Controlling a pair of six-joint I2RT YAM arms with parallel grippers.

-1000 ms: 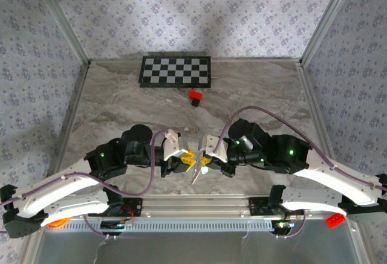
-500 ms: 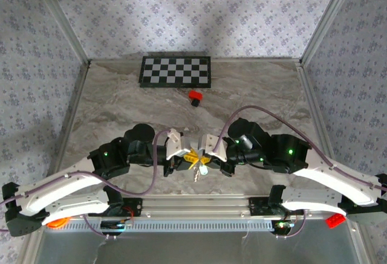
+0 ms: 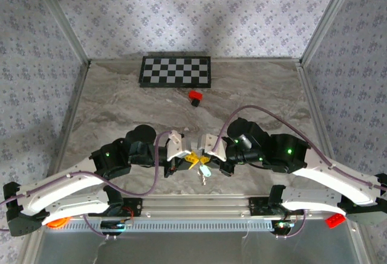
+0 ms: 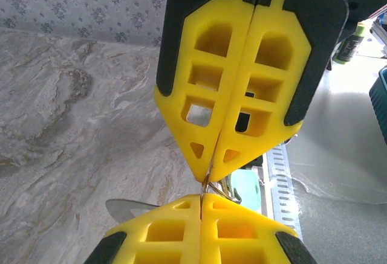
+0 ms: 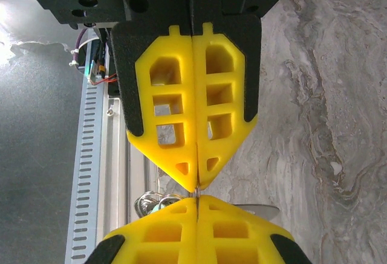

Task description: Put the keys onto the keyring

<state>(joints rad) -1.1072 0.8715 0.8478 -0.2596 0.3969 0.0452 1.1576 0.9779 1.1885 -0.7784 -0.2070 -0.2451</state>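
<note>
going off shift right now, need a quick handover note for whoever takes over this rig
Grippers: the left gripper has its jaws shut, tips pinching the thin wire of the keyring. The right gripper also has its jaws shut, tip to tip with the left one on the same wire.
Things: the key, plain silver beside a separate mint-green tag, sits right at the ring beside the tips, over the near part of the table.
Done: ring and key are brought together between the arms.
Left: I cannot tell whether the key is threaded on. Check before releasing, and thread it if not.
</note>
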